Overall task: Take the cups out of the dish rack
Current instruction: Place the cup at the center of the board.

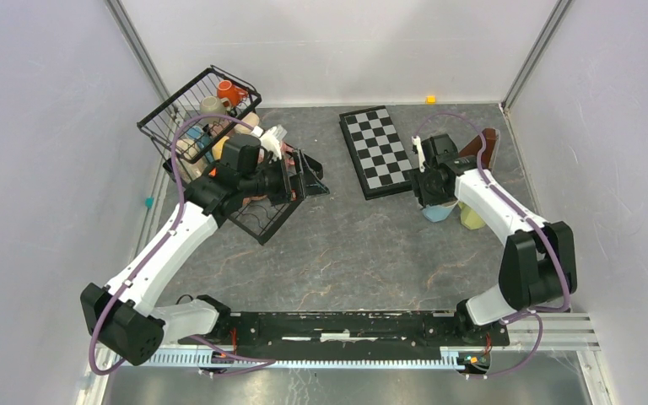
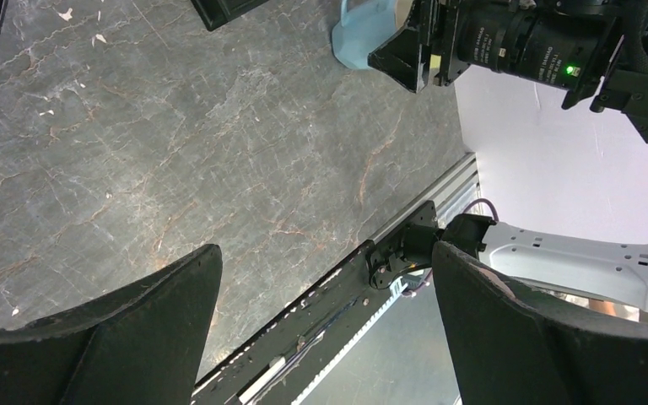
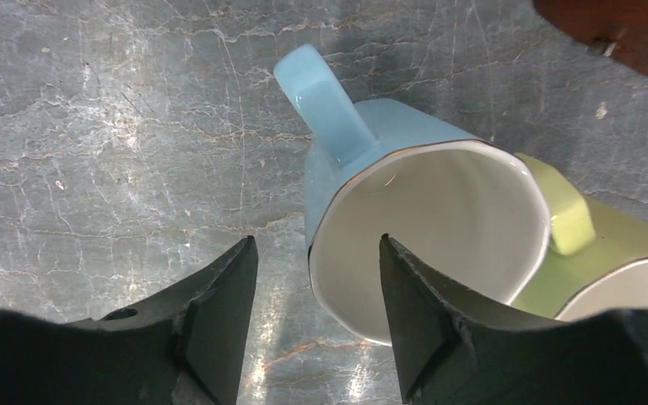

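Note:
The black wire dish rack (image 1: 187, 103) stands at the back left with several cups in it, among them an orange one (image 1: 230, 91) and a cream one (image 1: 213, 105). My left gripper (image 1: 299, 175) hovers over the rack's low tray part; in the left wrist view (image 2: 325, 253) it is open and empty. A light blue cup (image 3: 413, 126) stands upright on the table at the right (image 1: 435, 213), touching a yellow-green cup (image 3: 624, 245). My right gripper (image 3: 316, 240) is open astride the blue cup's rim, with one finger inside and one outside.
A black-and-white checkerboard (image 1: 378, 152) lies at the back centre. A brown object (image 1: 489, 145) stands behind the right gripper. The left wrist view shows the blue cup (image 2: 363, 34) under the right arm's camera. Grey walls close in both sides.

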